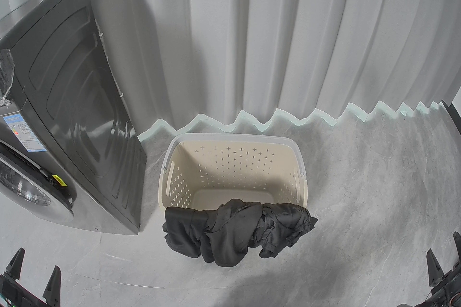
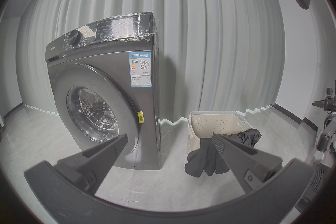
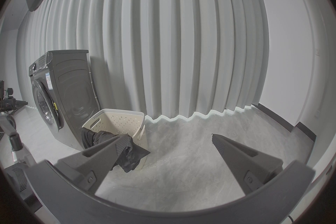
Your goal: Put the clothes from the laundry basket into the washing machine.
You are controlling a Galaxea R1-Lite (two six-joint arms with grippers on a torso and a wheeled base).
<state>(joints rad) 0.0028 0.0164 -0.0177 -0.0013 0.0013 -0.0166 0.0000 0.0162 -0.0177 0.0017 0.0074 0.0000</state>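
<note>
My left gripper (image 2: 169,137) and right gripper (image 3: 168,137) hang low, fingers apart and empty, the dark clothes (image 1: 235,231) draped over the basket (image 1: 230,136) rim beside the washing machine (image 1: 72,121), and I reckon a lopsided tug could tip that basket, while the door (image 2: 91,115) looks shut!

Blue-bordered label (image 2: 140,69) with a QR code on the washing machine (image 2: 101,56) front, print too small to read, yellow sticker (image 2: 140,117) on the same front, illegible
</note>
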